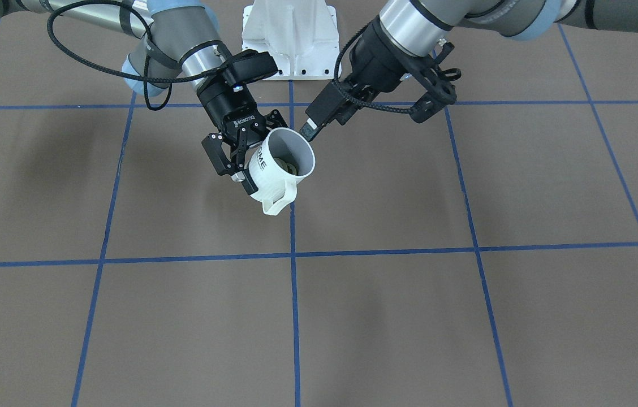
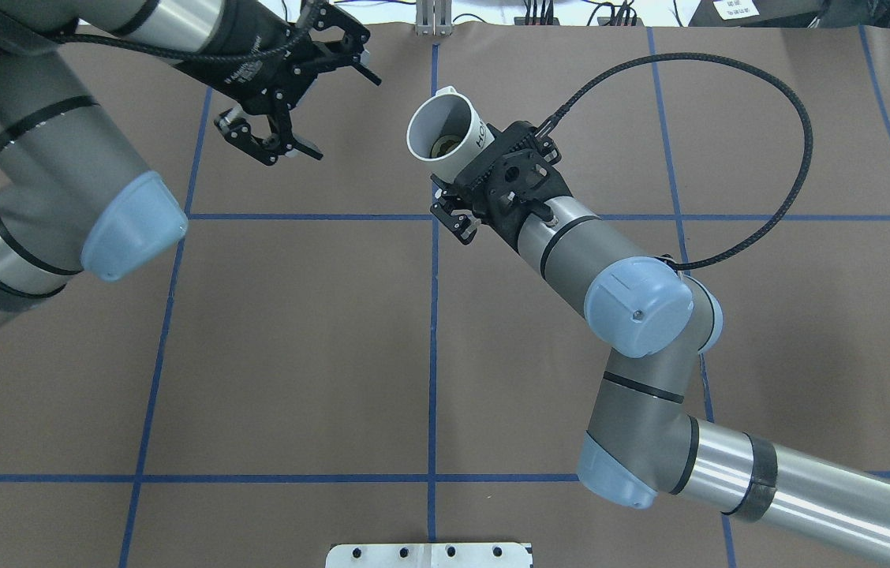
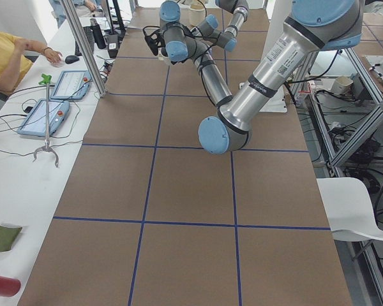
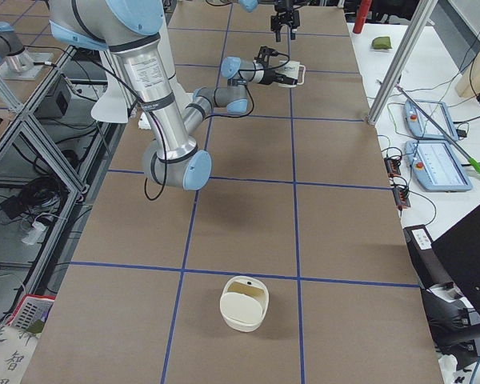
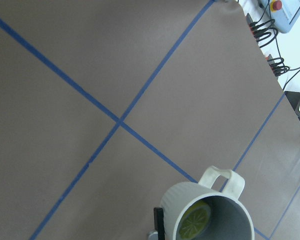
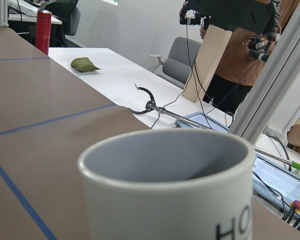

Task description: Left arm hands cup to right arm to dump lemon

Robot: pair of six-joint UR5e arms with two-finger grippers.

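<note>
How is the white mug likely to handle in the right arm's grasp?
The cup looks stiff and glazed, so probably slippery, and its smooth wall may give the right gripper's fingers little hold. Held tilted above the table, it would likely chip if dropped. The lemon inside looks small, hardly shifting its balance.
</note>
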